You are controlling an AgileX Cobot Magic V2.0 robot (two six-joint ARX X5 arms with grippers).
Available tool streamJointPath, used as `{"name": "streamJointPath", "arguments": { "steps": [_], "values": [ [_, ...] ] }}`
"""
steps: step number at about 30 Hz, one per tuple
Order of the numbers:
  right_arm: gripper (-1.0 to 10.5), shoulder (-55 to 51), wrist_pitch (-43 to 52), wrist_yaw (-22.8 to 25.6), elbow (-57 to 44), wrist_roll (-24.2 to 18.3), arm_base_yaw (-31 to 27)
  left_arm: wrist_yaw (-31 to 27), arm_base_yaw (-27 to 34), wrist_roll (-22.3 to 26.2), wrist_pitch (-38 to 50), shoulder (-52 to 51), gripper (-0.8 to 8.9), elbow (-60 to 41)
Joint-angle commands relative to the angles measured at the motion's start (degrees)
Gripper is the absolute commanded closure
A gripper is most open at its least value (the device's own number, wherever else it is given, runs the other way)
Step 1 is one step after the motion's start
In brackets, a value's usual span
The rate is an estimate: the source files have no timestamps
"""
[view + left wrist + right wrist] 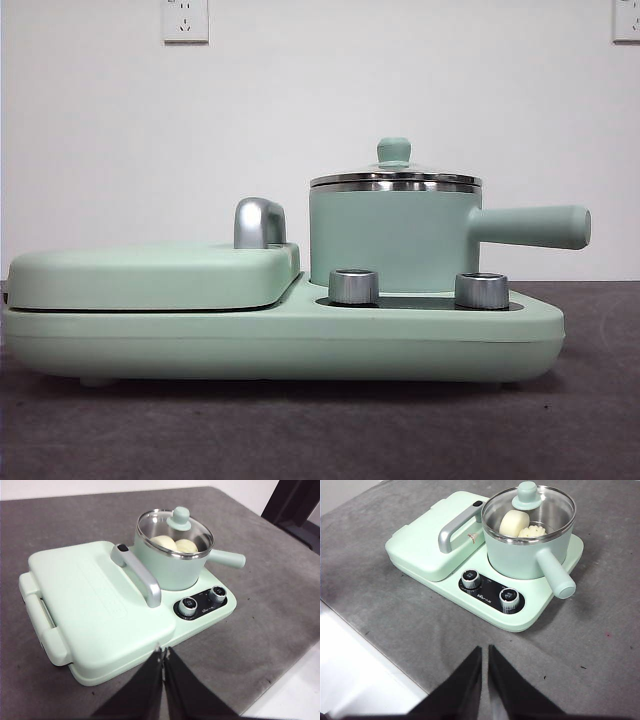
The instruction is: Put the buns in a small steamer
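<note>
The small mint-green steamer point(392, 238) stands on the appliance base with its glass lid point(395, 176) on. Through the lid I see both buns inside: the smooth one point(513, 522) and the ridged one point(532, 531); they also show in the left wrist view point(164, 542) point(186, 545). My left gripper point(163, 652) is shut and empty, held back from the appliance on the grill plate's side. My right gripper point(485, 650) is nearly closed and empty, held back over the table in front of the knobs. Neither gripper shows in the front view.
The flat hinged grill plate point(150, 275) with a chrome handle point(259, 222) lies closed beside the steamer. Two steel knobs point(353, 286) point(481, 290) sit on the base's front. The steamer's straight handle point(530, 226) sticks out sideways. The table edge point(375, 652) lies near my right gripper.
</note>
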Motion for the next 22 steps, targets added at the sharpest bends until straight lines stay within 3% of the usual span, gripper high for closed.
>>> {"name": "streamJointPath", "arguments": {
  "steps": [1,4,8,10,14,18,22],
  "values": [
    [9.3,0.07,0.55,-0.02,0.48,-0.26,0.31,-0.13,-0.26,-0.28,0.81,-0.15,8.07,0.61],
    [9.3,0.07,0.55,-0.02,0.48,-0.26,0.31,-0.55,0.79,-0.28,1.51,-0.57,8.07,0.11],
    [9.3,0.07,0.55,0.02,0.48,-0.26,0.31,0.48,7.65,1.20,4.20,-3.23,8.07,-2.54],
    [9.3,0.07,0.55,0.00,0.48,-0.26,0.31,0.39,12.07,1.53,9.49,-5.22,8.07,-5.70],
    [9.3,0.07,0.55,-0.04,0.48,-0.26,0.31,-0.94,20.70,8.33,24.06,-11.56,8.07,-16.63],
    [9.3,0.07,0.57,0.02,0.48,-0.26,0.31,-1.25,27.23,8.76,38.36,-16.79,8.07,-29.59],
    [9.3,0.07,0.55,-0.02,0.48,-0.26,0.31,-1.38,32.20,7.54,46.05,-18.88,8.07,-40.24]
  ]
}}
